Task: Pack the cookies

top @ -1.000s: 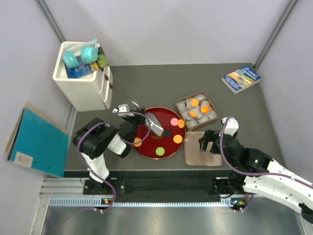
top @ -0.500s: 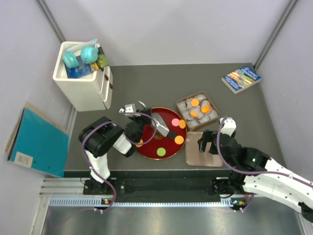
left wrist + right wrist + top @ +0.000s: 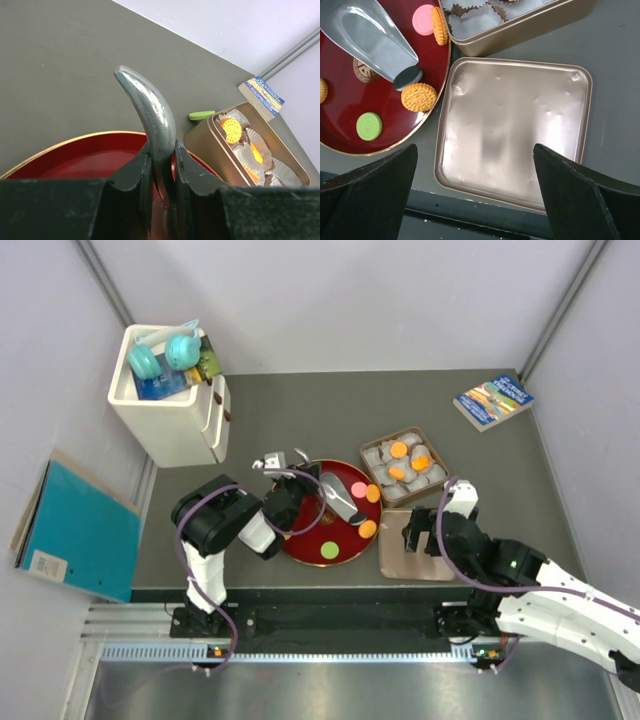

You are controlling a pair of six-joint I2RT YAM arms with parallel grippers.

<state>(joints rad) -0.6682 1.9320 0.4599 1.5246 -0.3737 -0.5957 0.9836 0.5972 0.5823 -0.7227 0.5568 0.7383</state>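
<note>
A red plate holds cookies: a pink one, an orange one beside it, an orange one and a green one. My left gripper is shut on a metal scoop whose tip is against a dark round cookie next to the lower orange cookie. In the left wrist view the fingers clamp the scoop's handle. The brown box of paper cups holds three orange cookies. My right gripper is open above the box's lid.
A white drawer unit with headphones and books on top stands at the back left. A book lies at the back right. A teal folder lies off the table's left edge. A small green flat thing lies by the box's corner.
My left gripper has carried the scoop to the right across the plate, towards the lower orange cookie. The orange cookie at the plate's left is now hidden under the arm. My right gripper shifted slightly left.
</note>
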